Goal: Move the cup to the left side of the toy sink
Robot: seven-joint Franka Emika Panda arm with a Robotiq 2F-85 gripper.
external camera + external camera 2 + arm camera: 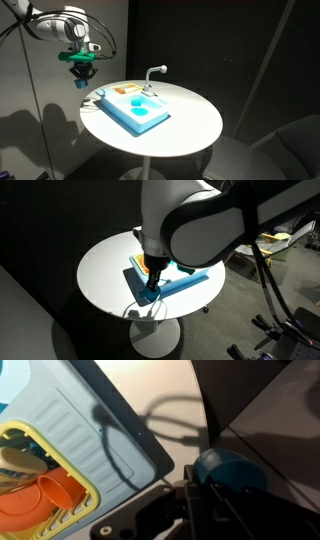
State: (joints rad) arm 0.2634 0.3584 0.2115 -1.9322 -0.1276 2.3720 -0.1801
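Round white table (195, 125) on a pedestal, dark backdrop. Robot arm (200, 220) blocks much of the toy sink (135, 112) in an exterior view. Sink lies mid-table, with its faucet (155, 72) at the 1 o'clock corner and a yellow rack (35, 440) holding orange pieces (55, 495). Gripper (81, 75) hangs at 10 o'clock of the sink, over the table edge. Fingers are clamped on the cup (81, 84), which is in the air, clear of the tabletop.

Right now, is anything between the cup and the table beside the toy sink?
Nothing visible. The gripper holds the cup in the air beside the toy sink, near the edge of the table.
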